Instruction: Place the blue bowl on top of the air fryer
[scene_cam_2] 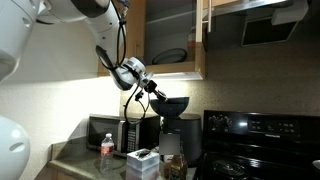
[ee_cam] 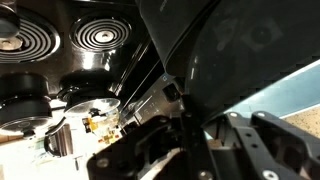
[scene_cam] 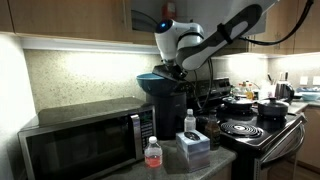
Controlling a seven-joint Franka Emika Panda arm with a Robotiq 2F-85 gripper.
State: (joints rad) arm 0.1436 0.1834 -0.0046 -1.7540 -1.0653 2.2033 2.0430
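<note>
My jaws are at the rim of the blue bowl point(scene_cam_2: 172, 104). Its dark wall fills the wrist view, and my jaws are clamped on it. Just under the jaws, the bowl sits upright on the flat top of the air fryer point(scene_cam: 172, 115); I see no gap in either exterior view. Lower and off to the side are 1 microwave point(scene_cam: 85, 140) and 3 bottles.
</note>
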